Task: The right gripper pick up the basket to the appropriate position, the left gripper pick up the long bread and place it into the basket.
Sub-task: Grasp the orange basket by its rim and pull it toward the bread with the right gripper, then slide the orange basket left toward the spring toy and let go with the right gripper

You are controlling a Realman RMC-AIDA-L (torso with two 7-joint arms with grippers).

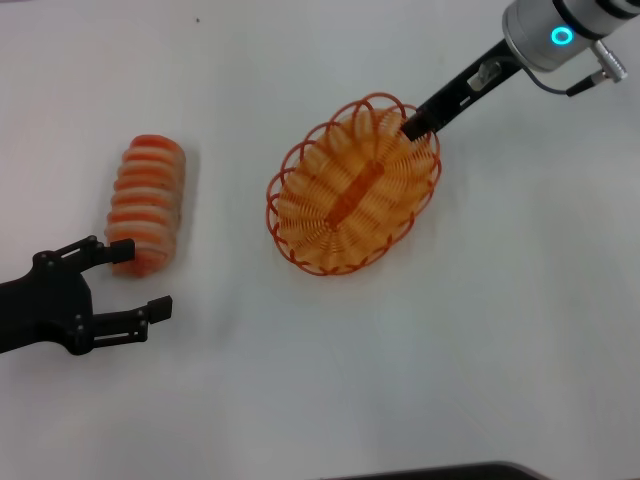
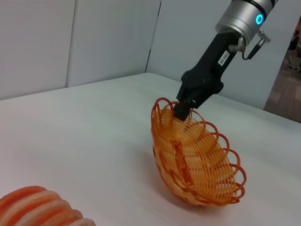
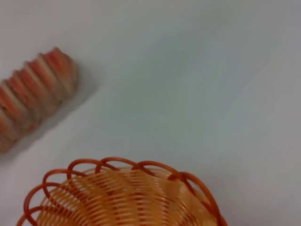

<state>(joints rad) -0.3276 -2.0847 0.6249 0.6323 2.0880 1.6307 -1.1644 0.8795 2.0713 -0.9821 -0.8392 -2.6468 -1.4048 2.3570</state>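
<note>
The orange wire basket (image 1: 352, 185) is in the middle of the white table, tilted, its far right rim lifted. My right gripper (image 1: 414, 127) is shut on that far rim; the left wrist view shows it (image 2: 181, 111) clamped on the basket (image 2: 197, 165). The long bread (image 1: 147, 203), cream with orange-red stripes, lies at the left. My left gripper (image 1: 125, 283) is open just in front of the bread's near end, one finger over it, holding nothing. The right wrist view shows the basket rim (image 3: 127, 188) and the bread (image 3: 33, 96).
The white table (image 1: 480, 330) is bare around the basket and the bread. A dark edge (image 1: 440, 472) shows at the table's front. Grey wall panels (image 2: 94, 37) stand behind the table in the left wrist view.
</note>
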